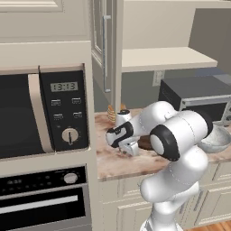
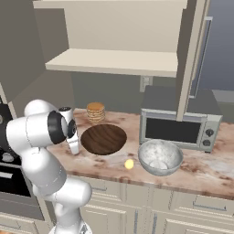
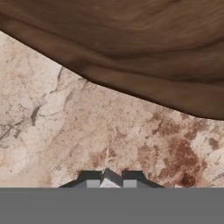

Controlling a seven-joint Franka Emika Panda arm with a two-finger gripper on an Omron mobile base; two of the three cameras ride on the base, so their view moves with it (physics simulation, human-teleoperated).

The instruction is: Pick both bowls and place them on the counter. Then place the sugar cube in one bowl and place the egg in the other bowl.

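While the end effector is clenched on a tiny whitish sugar cube just above the blotchy stone desk, a round dark wooden bowl is seen beside it. Further right, a small pale yellow egg and a mottled grey bowl are found on the desk.

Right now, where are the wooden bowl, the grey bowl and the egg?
wooden bowl [image 2: 103, 139]: right base view, middle of its inside.
grey bowl [image 2: 160, 156]: right base view, inner hollow.
egg [image 2: 129, 164]: right base view, centre of the oval, on the counter between the bowls.
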